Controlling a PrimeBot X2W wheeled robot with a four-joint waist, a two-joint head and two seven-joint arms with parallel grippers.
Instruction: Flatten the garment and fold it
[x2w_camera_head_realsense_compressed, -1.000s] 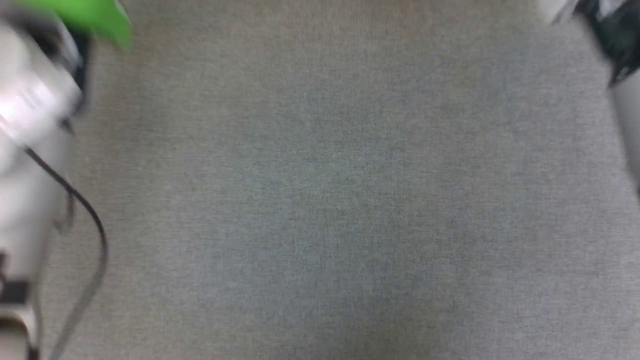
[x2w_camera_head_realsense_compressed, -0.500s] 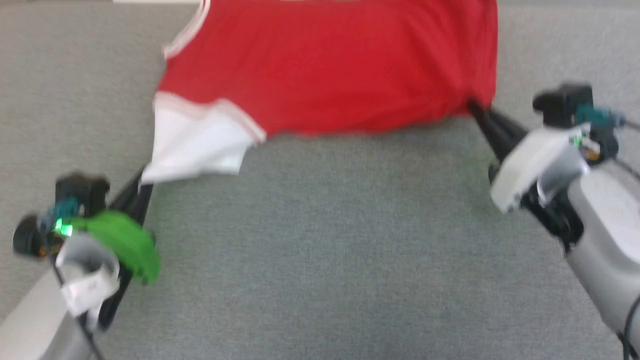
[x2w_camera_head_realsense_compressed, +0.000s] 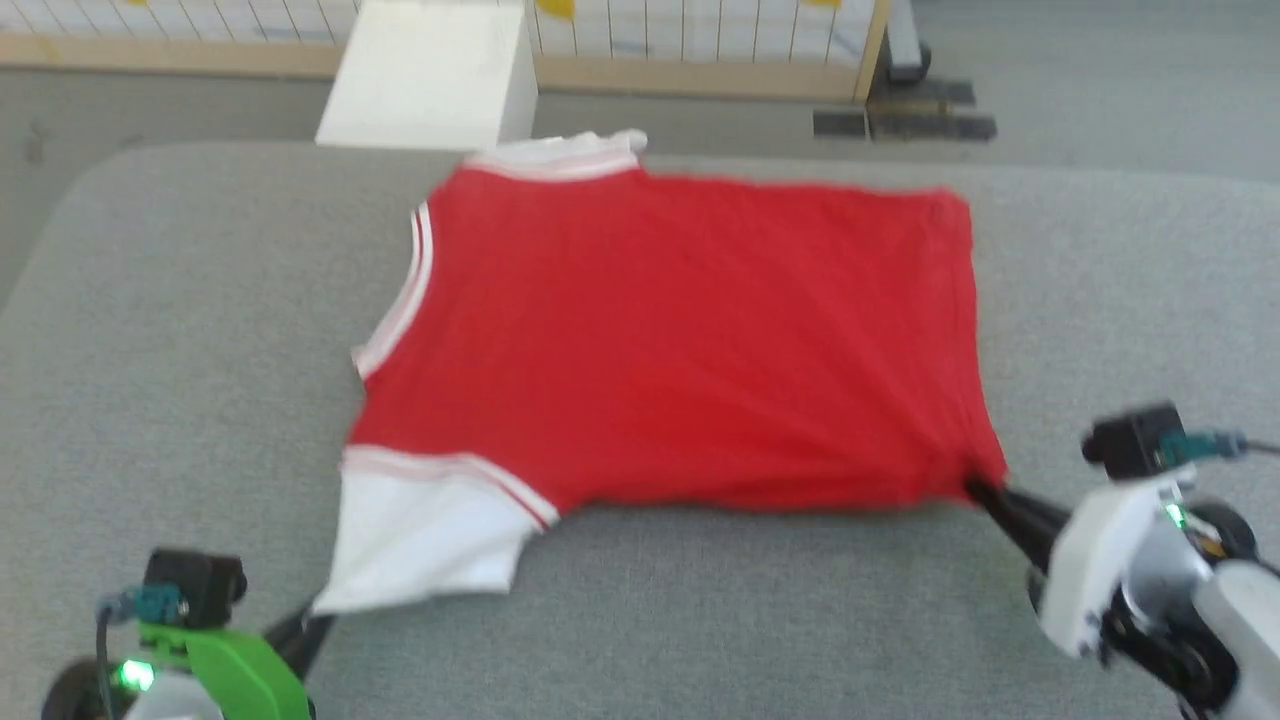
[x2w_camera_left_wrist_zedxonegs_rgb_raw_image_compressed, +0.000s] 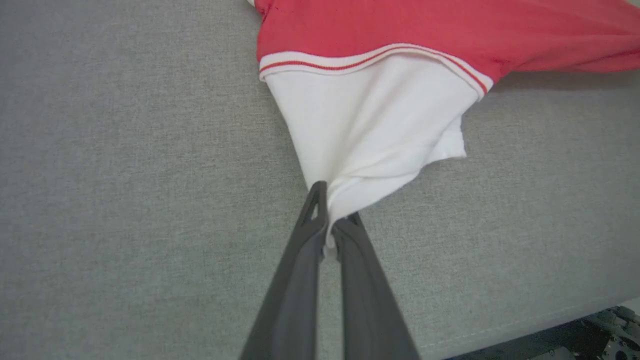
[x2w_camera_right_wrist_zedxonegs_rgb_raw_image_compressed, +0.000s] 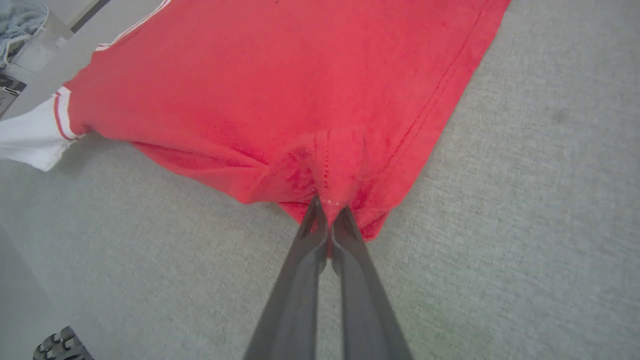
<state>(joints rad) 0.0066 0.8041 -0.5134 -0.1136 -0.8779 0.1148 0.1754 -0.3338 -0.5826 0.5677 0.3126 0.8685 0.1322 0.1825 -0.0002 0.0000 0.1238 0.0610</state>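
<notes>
On the grey padded surface (x2w_camera_head_realsense_compressed: 180, 330) the red jersey T-shirt (x2w_camera_head_realsense_compressed: 680, 330) lies spread with a plain red side up, collar toward the surface's left end and hem toward its right. My left gripper (x2w_camera_left_wrist_zedxonegs_rgb_raw_image_compressed: 332, 212) is clamped on the edge of the near white sleeve (x2w_camera_left_wrist_zedxonegs_rgb_raw_image_compressed: 370, 120), close to the surface's near edge. My right gripper (x2w_camera_right_wrist_zedxonegs_rgb_raw_image_compressed: 327, 210) is pinched tight on the near hem corner. I judge the flattening mostly done: the body lies broad, but creases fan out from my right-hand grip, and the far sleeve (x2w_camera_head_realsense_compressed: 560, 150) sits crumpled at the surface's far edge. No fold is made yet, so all the folding is left. As for containers, a pale bin (x2w_camera_right_wrist_zedxonegs_rgb_raw_image_compressed: 30, 30) off the surface seems to hold blue-grey cloth. A white box (x2w_camera_head_realsense_compressed: 425, 70) stands beyond the surface's far edge, and I cannot tell what is in it.
</notes>
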